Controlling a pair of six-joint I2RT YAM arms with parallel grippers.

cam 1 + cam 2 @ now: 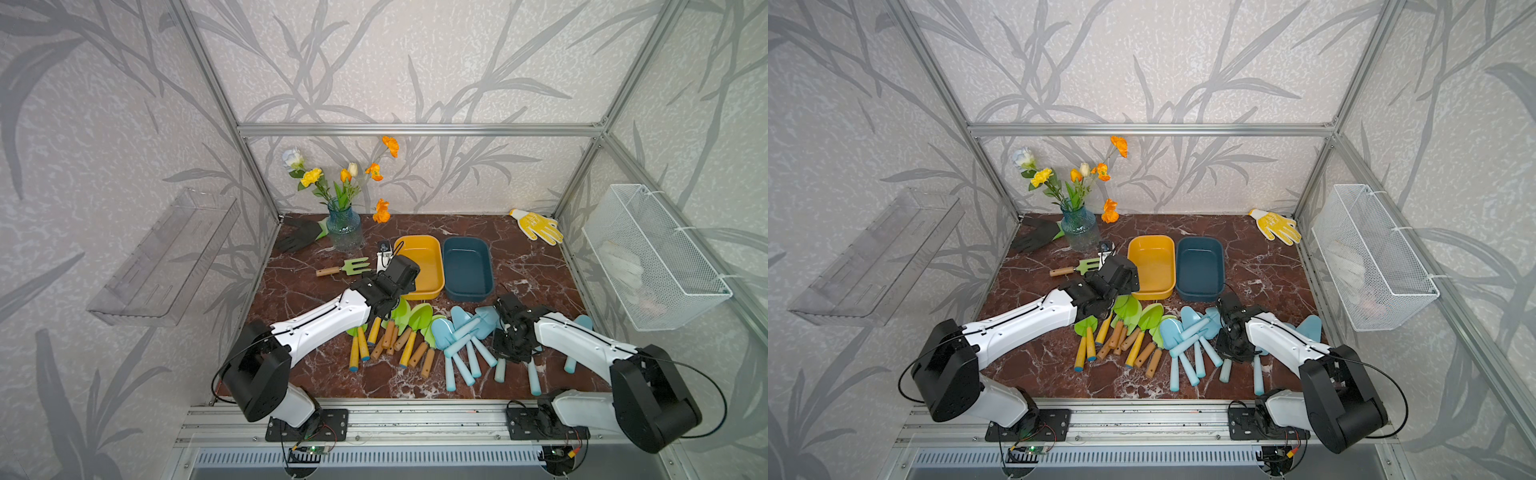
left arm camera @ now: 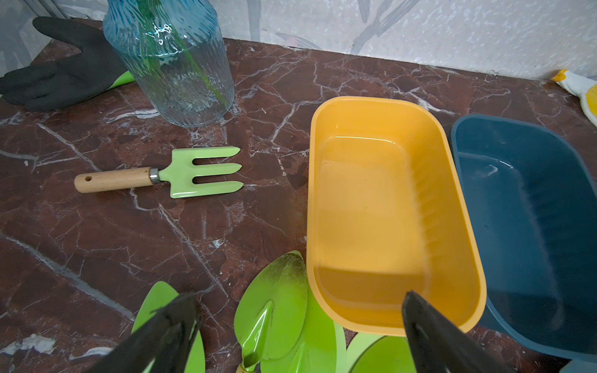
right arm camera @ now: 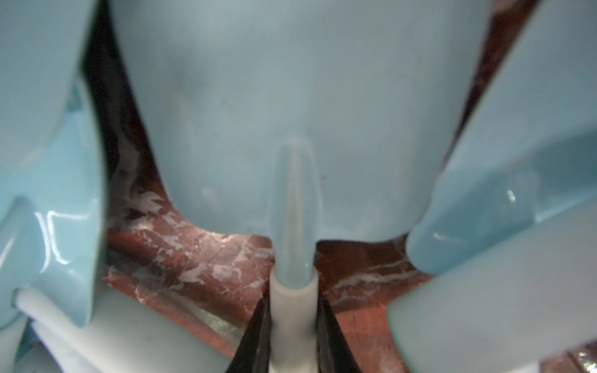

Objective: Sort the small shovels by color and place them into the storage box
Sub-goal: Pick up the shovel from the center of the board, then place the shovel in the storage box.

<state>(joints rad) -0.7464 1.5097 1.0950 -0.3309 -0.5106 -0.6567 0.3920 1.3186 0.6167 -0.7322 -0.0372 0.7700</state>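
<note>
Shovels fan before the yellow box (image 1: 417, 238) in both top views, green shovels (image 1: 419, 313) nearer your left arm, blue shovels (image 1: 442, 334) under your right gripper (image 1: 509, 349); left wrist: left gripper (image 2: 298, 294) gapes empty over green shovels beside that box; right wrist alone shows jaws clenched on the neck of one blue shovel (image 3: 290, 113), blade straight ahead.

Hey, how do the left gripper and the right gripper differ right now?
The left gripper stands wide open and holds nothing; the right gripper is closed on the handle of a light blue shovel. The left gripper hangs above the green shovels beside the yellow box; the right gripper is low among the blue shovels. Both are black and sit over shovels not yet boxed.
</note>
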